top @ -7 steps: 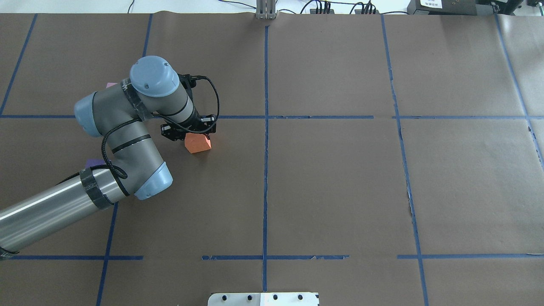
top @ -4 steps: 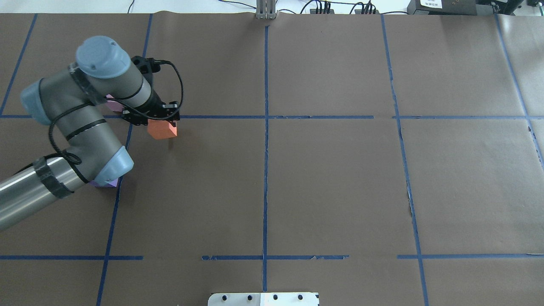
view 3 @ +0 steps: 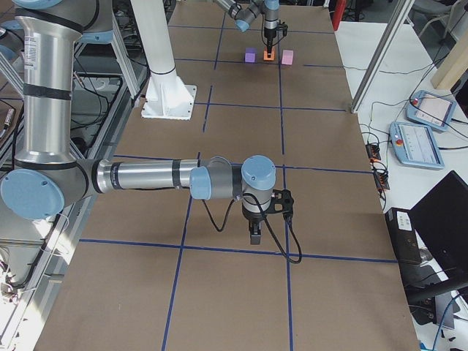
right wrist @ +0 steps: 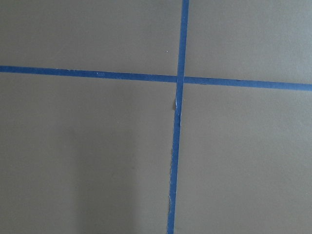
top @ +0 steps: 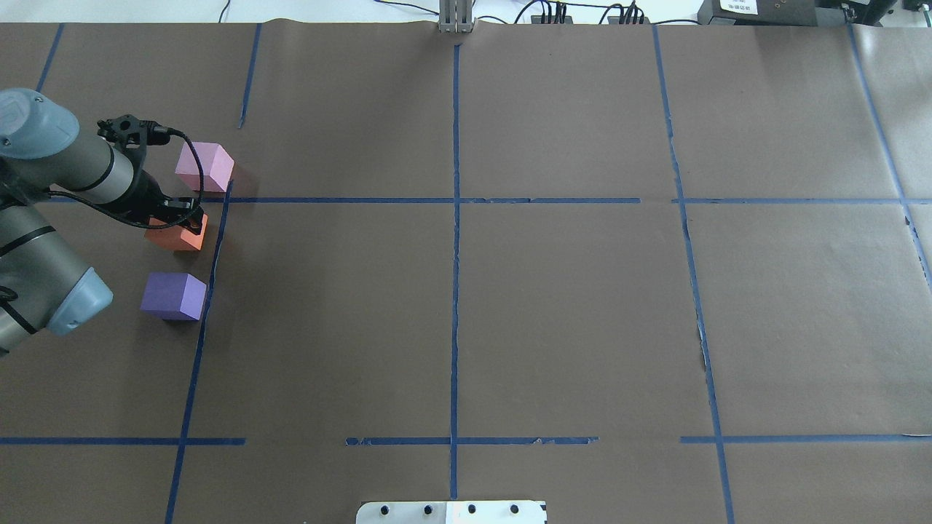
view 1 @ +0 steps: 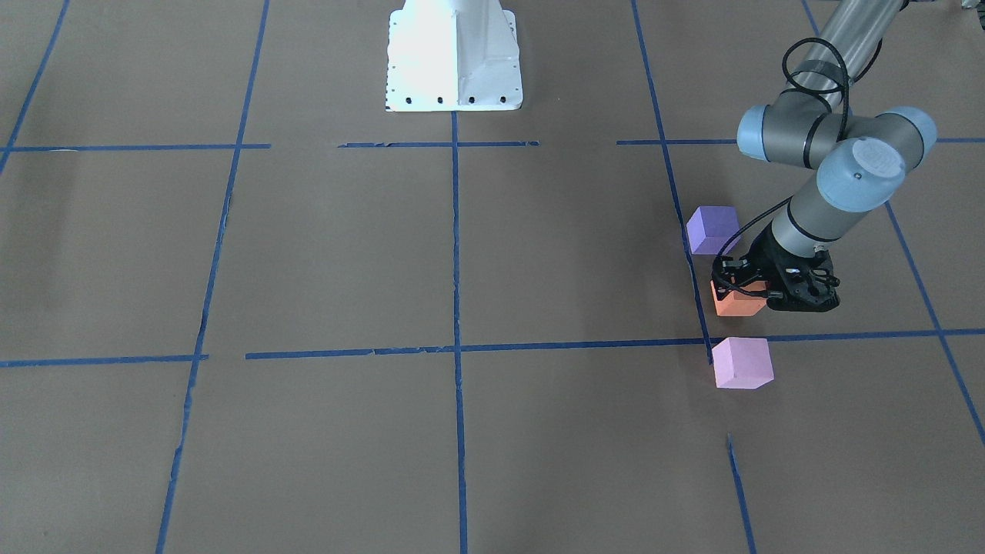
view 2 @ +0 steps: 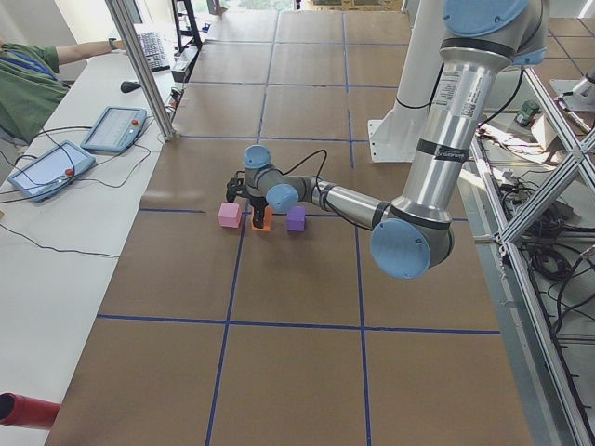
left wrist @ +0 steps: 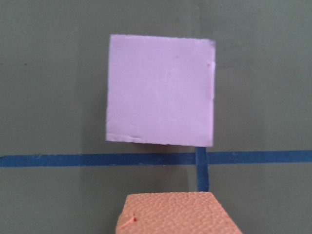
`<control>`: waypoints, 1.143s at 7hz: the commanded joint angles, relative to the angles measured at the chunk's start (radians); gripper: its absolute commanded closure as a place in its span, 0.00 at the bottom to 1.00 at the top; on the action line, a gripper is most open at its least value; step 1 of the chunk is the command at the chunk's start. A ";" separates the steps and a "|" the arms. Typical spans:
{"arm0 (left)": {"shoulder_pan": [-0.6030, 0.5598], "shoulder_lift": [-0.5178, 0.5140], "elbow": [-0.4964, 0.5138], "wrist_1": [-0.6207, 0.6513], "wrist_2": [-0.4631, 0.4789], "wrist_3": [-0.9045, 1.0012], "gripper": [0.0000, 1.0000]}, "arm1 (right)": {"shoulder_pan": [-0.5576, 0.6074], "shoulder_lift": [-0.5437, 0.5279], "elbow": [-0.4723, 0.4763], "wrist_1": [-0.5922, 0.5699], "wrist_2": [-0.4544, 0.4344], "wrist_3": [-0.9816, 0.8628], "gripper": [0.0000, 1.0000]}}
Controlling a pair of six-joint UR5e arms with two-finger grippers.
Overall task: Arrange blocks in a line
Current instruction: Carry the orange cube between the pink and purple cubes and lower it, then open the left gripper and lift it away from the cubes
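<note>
My left gripper [top: 178, 217] is shut on the orange block [top: 173, 237], low over the brown paper at the table's far left. The orange block [view 1: 737, 306] sits between the light pink block [top: 205, 166] and the dark purple block [top: 173, 295], with small gaps to each. In the front-facing view the gripper [view 1: 745, 291] stands over it, with the pink block [view 1: 741, 362] nearer the camera and the purple block [view 1: 712, 228] behind. The left wrist view shows the pink block [left wrist: 161, 90] ahead and the orange block's top [left wrist: 178, 214] below. My right gripper [view 3: 254, 232] shows only in the exterior right view; it is empty, but I cannot tell whether it is open or shut.
Blue tape lines [top: 455, 200] divide the brown paper into squares. The white robot base [view 1: 454, 54] stands at the table's middle edge. A metal post [top: 456, 18] stands at the far edge. Tablets [view 2: 112, 128] and an operator are on a side bench.
My left gripper has carried the orange block leftward across the table, from right of the tape line to the spot between the pink and purple blocks.
</note>
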 commanded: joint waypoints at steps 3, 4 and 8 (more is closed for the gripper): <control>0.003 -0.004 -0.013 -0.008 -0.003 -0.040 0.00 | 0.000 0.000 0.000 0.000 0.000 0.000 0.00; -0.019 0.004 -0.058 0.005 -0.005 -0.038 0.00 | 0.000 0.000 0.000 0.000 0.000 0.000 0.00; -0.291 0.112 -0.122 0.144 -0.113 0.434 0.00 | 0.000 0.000 0.000 0.000 0.000 0.000 0.00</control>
